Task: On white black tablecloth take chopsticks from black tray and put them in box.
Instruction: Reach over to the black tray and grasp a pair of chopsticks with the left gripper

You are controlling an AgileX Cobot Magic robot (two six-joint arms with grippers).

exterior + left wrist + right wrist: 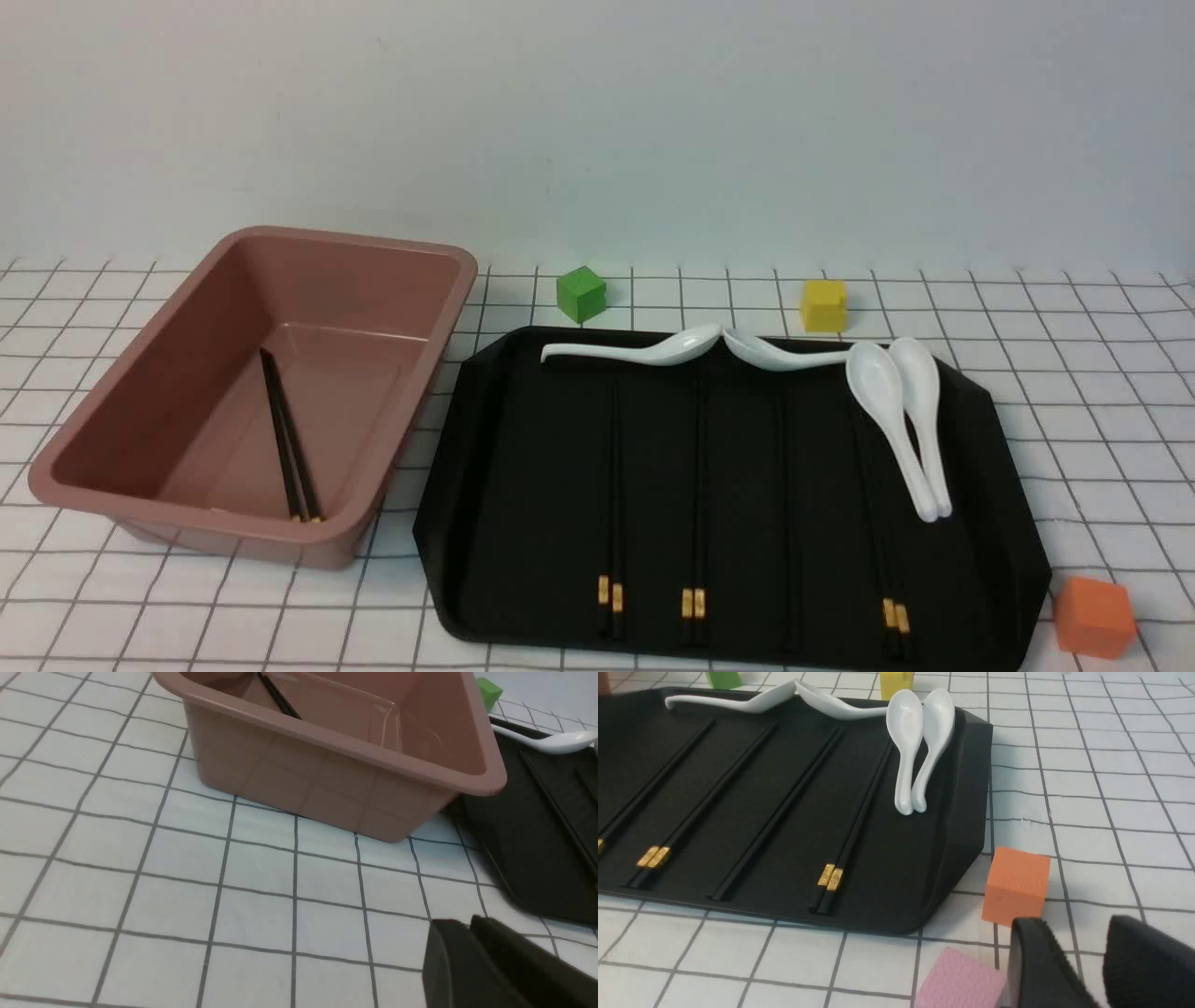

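Nearest my right wrist camera, the right gripper (1080, 933) hangs spread and empty over the tablecloth (1111, 788), beside an orange cube (1016, 884) off the near right corner of the black tray (966, 812). On the near side of the box (327, 779), the left gripper (467, 933) has its fingers pressed together on nothing. Parallel pairs of chopsticks (609, 593) lie on the tray, white spoons (910, 420) at its far side, and one more pair (288, 448) rests inside the box, left.

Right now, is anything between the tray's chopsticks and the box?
Nothing visible does. The box stands open just left of the black tray; the chopsticks lie on it, and the white spoons lie at its far and right sides.
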